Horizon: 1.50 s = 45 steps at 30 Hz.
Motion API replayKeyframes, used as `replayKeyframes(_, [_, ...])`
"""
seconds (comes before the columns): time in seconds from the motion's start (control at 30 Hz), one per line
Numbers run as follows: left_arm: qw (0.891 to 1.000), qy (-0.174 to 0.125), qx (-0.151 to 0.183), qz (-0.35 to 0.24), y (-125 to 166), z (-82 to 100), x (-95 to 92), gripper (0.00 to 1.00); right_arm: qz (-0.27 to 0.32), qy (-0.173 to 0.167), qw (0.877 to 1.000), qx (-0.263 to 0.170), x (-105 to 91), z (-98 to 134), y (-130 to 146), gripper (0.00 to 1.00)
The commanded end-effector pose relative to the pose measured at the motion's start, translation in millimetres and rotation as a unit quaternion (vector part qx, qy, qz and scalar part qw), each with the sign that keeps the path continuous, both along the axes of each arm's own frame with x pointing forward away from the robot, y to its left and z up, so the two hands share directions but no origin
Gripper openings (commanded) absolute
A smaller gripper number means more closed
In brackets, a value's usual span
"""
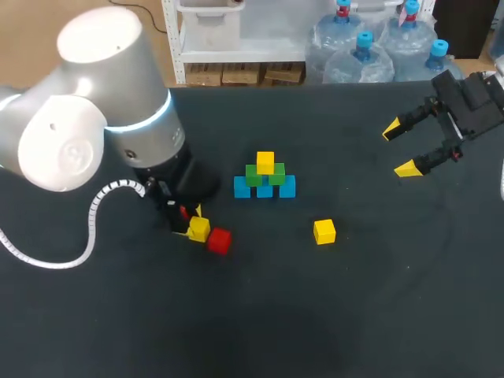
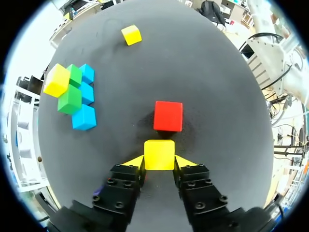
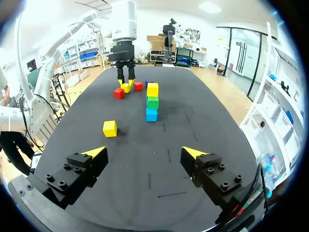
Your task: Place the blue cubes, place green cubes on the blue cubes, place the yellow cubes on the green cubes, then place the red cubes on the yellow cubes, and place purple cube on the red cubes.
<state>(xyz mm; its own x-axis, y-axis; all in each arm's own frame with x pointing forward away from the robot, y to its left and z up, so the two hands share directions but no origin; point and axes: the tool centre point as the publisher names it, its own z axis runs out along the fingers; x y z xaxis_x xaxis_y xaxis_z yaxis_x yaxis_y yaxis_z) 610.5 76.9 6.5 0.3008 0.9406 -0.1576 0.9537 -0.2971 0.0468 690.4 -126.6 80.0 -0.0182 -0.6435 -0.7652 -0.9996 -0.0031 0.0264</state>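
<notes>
Red cube (image 2: 168,116) beside jaw-held yellow cube (image 2: 159,154)

This looks like a robotics lab: a left arm (image 1: 94,118) and a right arm (image 1: 472,102), both industrial robot arms, reach over a black table (image 1: 354,315) with small coloured cubes (image 1: 253,175) stacked near its middle.

Three blue cubes (image 1: 242,187), two green cubes (image 1: 253,176), three yellow cubes (image 1: 324,231), two red cubes (image 1: 219,240), one purple cube (image 3: 148,82)
</notes>
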Motion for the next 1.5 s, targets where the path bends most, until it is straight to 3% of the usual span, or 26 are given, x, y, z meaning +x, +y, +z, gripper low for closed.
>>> replayKeyframes(0.03, [1.000,-0.003,0.001,0.003,-0.6,13.5,-1.2,0.00,0.000,0.000,1.000,0.001,0.6,-0.7,0.4,1.00])
replayKeyframes(0.3, [0.999,-0.002,-0.014,0.037,-3.4,51.3,3.6,0.00,0.000,0.000,1.000,0.001,0.6,-0.7,0.4,1.00])
replayKeyframes(0.47, [0.998,-0.009,-0.004,0.059,-6.8,71.6,15.1,0.00,0.000,0.000,1.000,0.001,0.6,-0.7,0.4,1.00])
replayKeyframes(0.67, [0.996,-0.021,-0.016,0.090,-14.3,88.6,33.2,0.00,0.000,0.000,1.000,0.001,0.6,-0.7,0.4,1.00])
replayKeyframes(0.87, [0.992,-0.020,-0.034,0.122,-20.6,89.0,48.0,0.00,0.000,0.000,1.000,0.001,0.6,-0.7,0.4,1.00])
replayKeyframes(1.33, [0.986,-0.024,0.007,0.165,-29.5,73.4,72.7,0.00,0.000,0.000,1.000,0.001,0.6,-0.7,0.4,1.00])
replayKeyframes(1.5, [0.986,-0.026,0.004,0.167,-31.8,70.2,75.6,0.00,0.000,0.000,1.000,0.001,0.6,-0.7,0.4,1.00])
